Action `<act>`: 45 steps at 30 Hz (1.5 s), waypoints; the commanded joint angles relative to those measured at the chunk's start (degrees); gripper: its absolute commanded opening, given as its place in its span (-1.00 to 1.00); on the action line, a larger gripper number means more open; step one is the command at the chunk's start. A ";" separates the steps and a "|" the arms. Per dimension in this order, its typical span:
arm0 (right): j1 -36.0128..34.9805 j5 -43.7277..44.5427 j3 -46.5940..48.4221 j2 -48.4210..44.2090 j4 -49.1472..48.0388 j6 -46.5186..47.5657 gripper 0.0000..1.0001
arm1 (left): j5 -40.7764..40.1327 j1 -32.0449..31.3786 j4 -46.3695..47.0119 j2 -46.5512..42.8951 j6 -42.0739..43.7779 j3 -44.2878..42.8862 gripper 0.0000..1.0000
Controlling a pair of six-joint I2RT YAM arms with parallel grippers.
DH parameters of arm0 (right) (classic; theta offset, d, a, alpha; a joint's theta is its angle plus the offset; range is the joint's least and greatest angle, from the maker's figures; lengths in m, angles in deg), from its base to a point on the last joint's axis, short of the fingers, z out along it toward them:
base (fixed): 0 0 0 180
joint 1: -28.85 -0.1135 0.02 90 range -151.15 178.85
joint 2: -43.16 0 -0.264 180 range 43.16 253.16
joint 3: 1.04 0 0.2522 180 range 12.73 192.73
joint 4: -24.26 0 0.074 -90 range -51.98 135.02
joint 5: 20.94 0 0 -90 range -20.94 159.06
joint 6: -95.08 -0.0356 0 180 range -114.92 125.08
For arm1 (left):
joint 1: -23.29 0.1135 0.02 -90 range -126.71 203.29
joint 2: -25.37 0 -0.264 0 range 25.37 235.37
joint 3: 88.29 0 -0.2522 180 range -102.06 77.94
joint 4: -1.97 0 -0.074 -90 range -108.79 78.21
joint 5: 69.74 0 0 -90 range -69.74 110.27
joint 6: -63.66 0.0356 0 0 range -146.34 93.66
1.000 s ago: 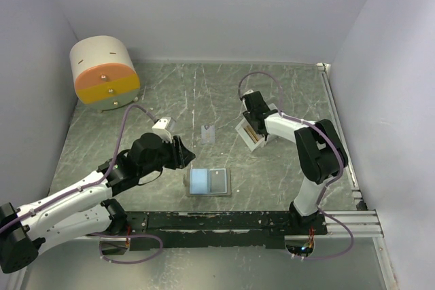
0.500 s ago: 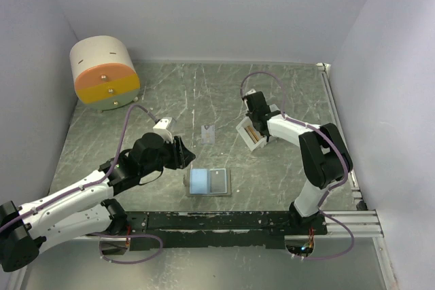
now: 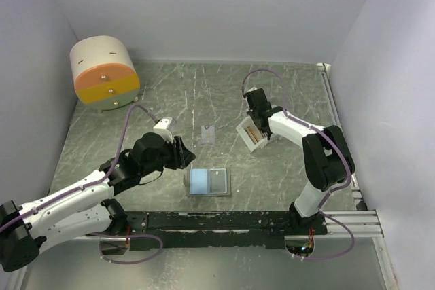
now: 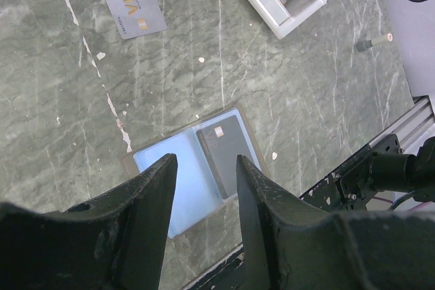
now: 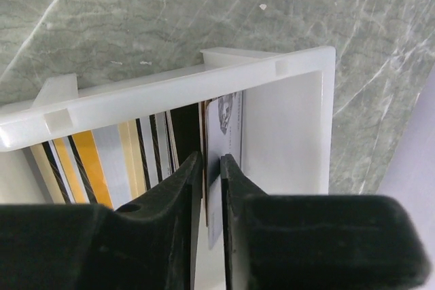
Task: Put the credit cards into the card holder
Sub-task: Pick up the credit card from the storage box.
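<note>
The card holder lies open near the front of the table, light blue inside, with a dark credit card in its right pocket. My left gripper hovers over it, open and holding nothing; in the top view it sits just left of the holder. A loose grey credit card marked VIP lies flat further back. My right gripper reaches down into the white slotted tray and is shut on a pale grey credit card standing at the tray's end slot.
The white tray holds several more upright cards in yellow, white and dark stripes. A cream-and-orange drum stands at the back left. A black rail runs along the near edge. White walls enclose the table.
My right gripper has closed its fingers onto the pale card in the tray, and its arm has shifted slightly right. The left arm and the card holder have not moved.
</note>
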 commanded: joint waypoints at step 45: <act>-1.20 -19.78 3.11 -31.60 11.26 -22.27 -1.00 | 16.28 0.45 12.34 4.42 -14.35 -0.51 0.00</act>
